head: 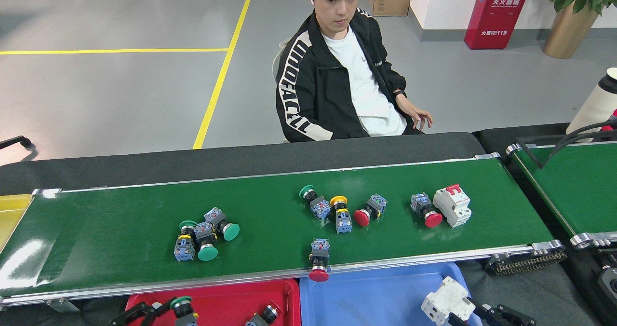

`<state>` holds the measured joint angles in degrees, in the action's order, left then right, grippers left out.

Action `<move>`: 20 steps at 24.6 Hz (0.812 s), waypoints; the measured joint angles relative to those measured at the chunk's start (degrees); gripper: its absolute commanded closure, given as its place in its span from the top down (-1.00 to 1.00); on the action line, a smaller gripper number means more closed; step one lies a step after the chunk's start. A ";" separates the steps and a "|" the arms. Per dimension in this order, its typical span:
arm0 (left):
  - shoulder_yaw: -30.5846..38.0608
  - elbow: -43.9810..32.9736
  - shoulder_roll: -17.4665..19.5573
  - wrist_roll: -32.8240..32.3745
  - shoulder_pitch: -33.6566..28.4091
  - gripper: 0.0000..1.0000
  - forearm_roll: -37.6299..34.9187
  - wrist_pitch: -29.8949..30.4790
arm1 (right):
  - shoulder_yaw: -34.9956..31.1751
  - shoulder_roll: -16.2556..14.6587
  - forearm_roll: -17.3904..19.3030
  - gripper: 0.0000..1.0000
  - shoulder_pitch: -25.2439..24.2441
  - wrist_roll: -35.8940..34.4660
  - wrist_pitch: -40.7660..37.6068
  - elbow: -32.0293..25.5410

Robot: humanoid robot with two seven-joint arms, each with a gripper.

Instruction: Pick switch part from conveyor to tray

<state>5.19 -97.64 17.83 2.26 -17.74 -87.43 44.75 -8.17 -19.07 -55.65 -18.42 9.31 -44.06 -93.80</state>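
Lower right: right gripper (470, 311) clamping white breaker (447, 306) over blue tray (376, 297), ready for release; lower left: left gripper (161, 311) gripping green button (181, 304) over red tray (226, 299).

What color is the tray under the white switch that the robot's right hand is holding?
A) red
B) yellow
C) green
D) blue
D: the right end effector holds the white switch part over the blue tray, beside the red tray.
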 measured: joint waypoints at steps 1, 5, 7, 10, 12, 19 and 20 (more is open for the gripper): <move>0.14 -0.09 -0.50 0.27 0.00 1.00 0.00 0.03 | -0.25 0.35 0.09 0.85 0.07 0.09 0.00 0.00; 6.45 -0.14 -5.74 0.47 0.04 1.00 1.59 0.07 | -6.52 6.97 0.32 0.77 3.68 0.27 0.00 -0.28; 13.13 0.05 -9.88 -1.14 0.06 1.00 2.67 0.07 | -8.18 12.49 0.06 0.74 7.40 0.30 -0.25 -0.49; 22.81 1.02 -13.68 -4.01 0.41 1.00 4.63 0.07 | -8.28 15.60 -2.11 0.74 12.02 0.38 6.13 -0.97; 28.42 1.86 -14.44 -6.05 0.85 1.00 5.75 0.07 | -8.08 17.10 -5.67 0.74 14.12 0.44 13.11 -1.15; 32.47 4.61 -14.85 -10.96 1.03 1.00 6.15 -8.61 | -5.64 24.27 -16.56 0.75 8.25 0.61 24.67 -3.80; 32.46 4.62 -14.85 -11.08 1.11 1.00 6.14 -9.36 | -4.97 24.57 -17.14 0.75 7.65 0.61 24.99 -4.03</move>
<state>37.66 -93.02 2.98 -8.82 -16.63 -81.29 35.39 -13.13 5.50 -72.79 -10.77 9.93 -19.07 -97.83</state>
